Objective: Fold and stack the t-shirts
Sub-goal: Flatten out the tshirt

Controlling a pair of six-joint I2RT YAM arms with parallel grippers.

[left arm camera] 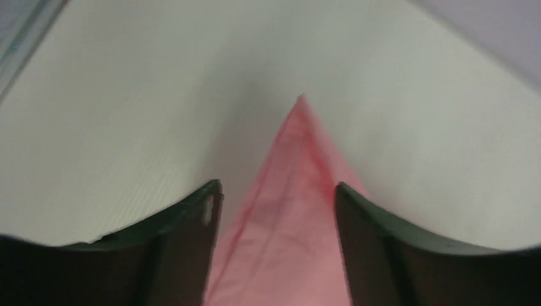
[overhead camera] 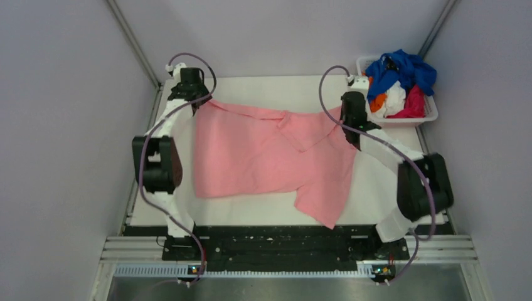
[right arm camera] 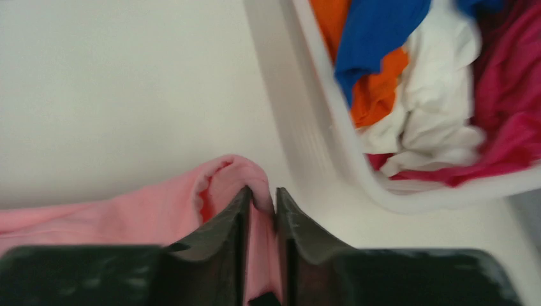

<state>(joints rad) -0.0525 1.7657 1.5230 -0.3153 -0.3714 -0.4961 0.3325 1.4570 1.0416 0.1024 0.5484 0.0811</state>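
salmon-pink t-shirt: lying spread across the middle of the table, pretty rumpled, with one flap trailing toward the near edge on the right

left jaws: standing wide apart. A pointed corner of the pink cloth is running between the two fingers and poking out past the tips. Honestly can't tell if the cloth is touching the pads, the wrist view is too close and blurry

right jaws: starting to open, still narrow, around a folded edge of the same shirt, fingers on either side of it while a little hump of cloth is bulging up above the tips

left arm: reaching to the shirt's far-left corner

right arm: reaching to the shirt's far-right corner, near the basket

white plastic basket: sitting at the far right corner of the table

in the basket: royal blue shirt lying on top, with the orange shirt, white shirt and magenta shirt bunching up under it
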